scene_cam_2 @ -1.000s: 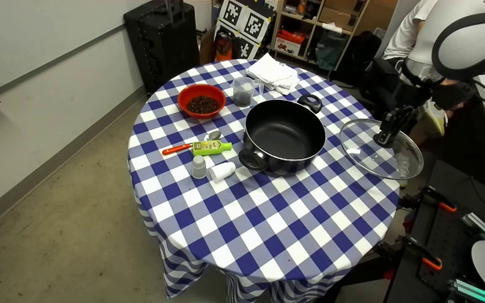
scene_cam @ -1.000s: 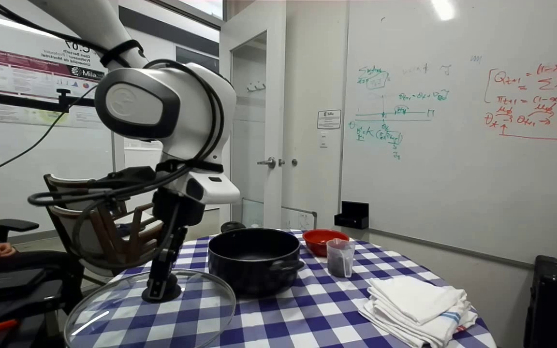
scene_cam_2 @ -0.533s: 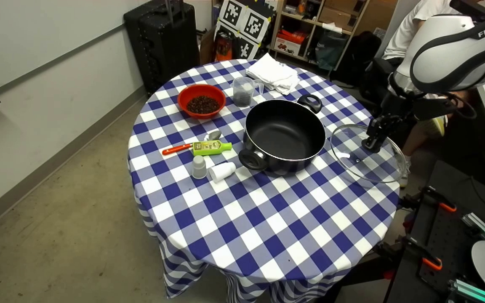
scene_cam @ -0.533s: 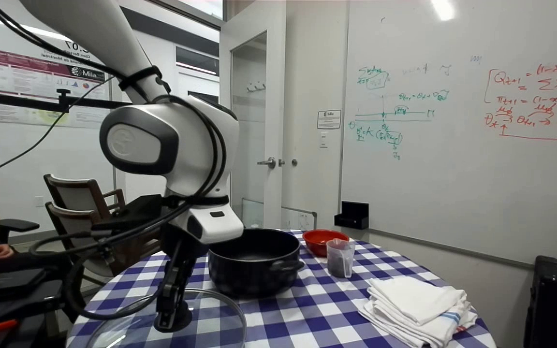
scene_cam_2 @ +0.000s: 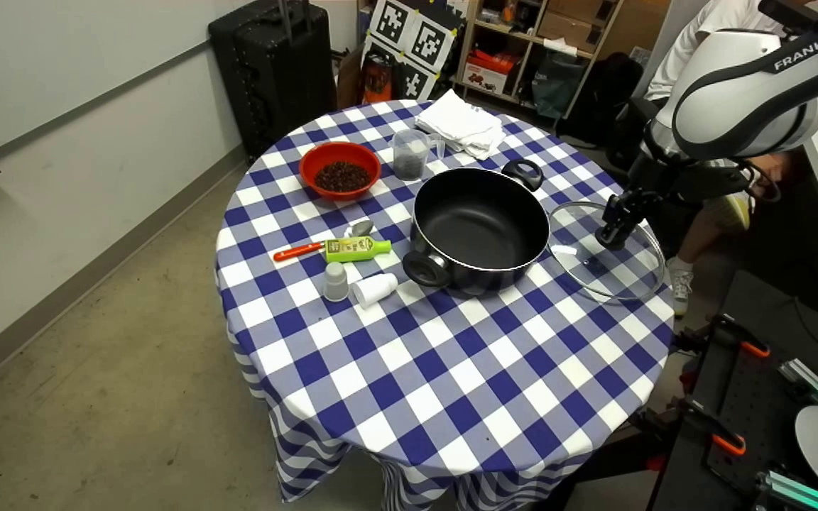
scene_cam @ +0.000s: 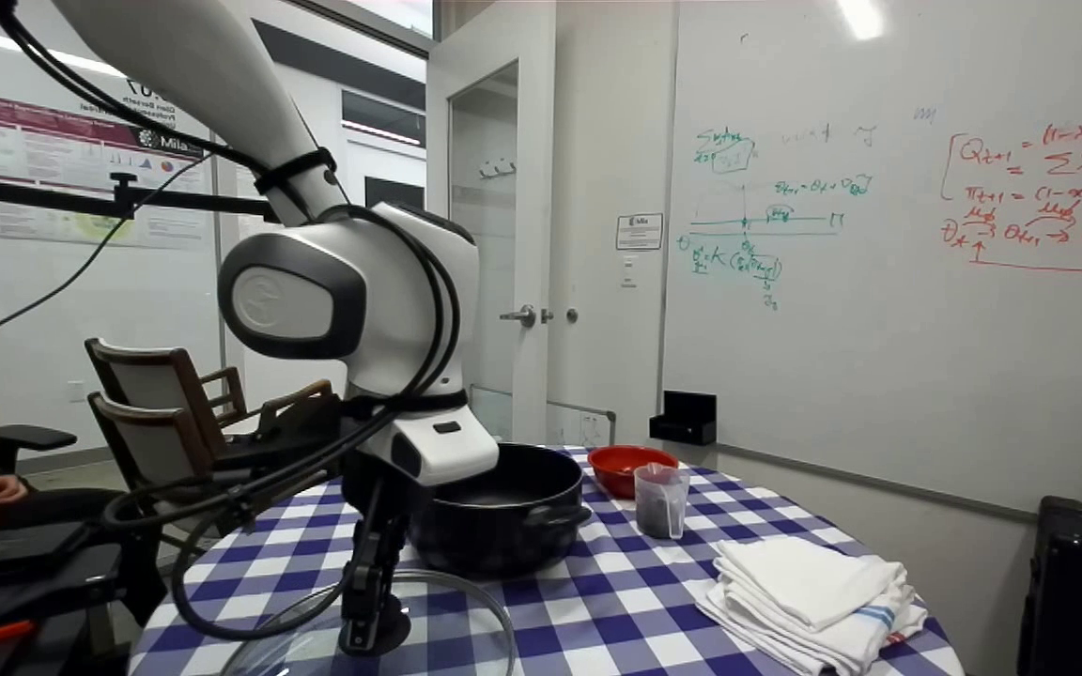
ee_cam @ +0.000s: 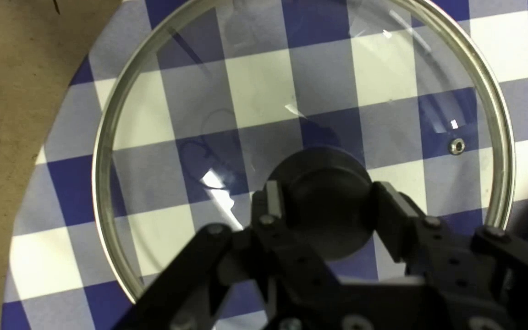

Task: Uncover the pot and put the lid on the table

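The black pot (scene_cam_2: 480,221) stands uncovered on the checked table (scene_cam_2: 444,397) and also shows in an exterior view (scene_cam: 503,535). The see-through lid (scene_cam_2: 588,275) with its metal rim is off the pot, at the table's edge beside it; it also shows in an exterior view (scene_cam: 452,627) and in the wrist view (ee_cam: 264,91). My gripper (ee_cam: 324,197) is shut on the lid's dark knob, one finger on each side; it shows in both exterior views (scene_cam: 363,643) (scene_cam_2: 609,240). The lid is low over the cloth; I cannot tell whether it touches.
A red bowl (scene_cam_2: 340,170), a clear measuring cup (scene_cam_2: 410,155) and folded white towels (scene_cam_2: 462,126) are on the table. A green bottle (scene_cam_2: 356,249), a red-handled utensil (scene_cam_2: 300,252) and small white containers (scene_cam_2: 375,289) lie on the pot's far side from the lid.
My gripper has carried the lid down and inward over the table, closer to the pot. The pot and the other things have not moved.
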Action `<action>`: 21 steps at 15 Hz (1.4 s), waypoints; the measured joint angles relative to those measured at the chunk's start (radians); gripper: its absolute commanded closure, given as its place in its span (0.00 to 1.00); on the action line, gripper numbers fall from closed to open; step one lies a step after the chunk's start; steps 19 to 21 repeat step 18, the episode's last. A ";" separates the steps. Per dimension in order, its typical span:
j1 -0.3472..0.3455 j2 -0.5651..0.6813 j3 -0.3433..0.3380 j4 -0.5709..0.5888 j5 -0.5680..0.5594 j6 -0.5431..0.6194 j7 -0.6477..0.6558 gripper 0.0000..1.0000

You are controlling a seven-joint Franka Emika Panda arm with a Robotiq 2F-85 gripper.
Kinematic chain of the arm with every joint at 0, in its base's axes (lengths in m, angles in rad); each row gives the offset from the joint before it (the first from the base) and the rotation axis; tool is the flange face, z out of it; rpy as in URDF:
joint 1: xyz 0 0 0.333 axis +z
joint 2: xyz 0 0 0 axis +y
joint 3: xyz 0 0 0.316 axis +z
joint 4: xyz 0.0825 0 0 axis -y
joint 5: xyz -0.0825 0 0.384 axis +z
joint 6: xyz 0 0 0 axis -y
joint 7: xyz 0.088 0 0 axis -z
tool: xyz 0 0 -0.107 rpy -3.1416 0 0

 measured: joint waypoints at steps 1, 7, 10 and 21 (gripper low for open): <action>-0.001 0.008 0.000 0.007 0.000 0.002 0.000 0.75; -0.005 0.061 0.000 0.041 0.000 0.005 0.000 0.75; -0.005 0.076 0.001 0.053 -0.001 0.005 0.002 0.24; -0.006 0.069 0.003 0.057 -0.024 -0.010 -0.020 0.03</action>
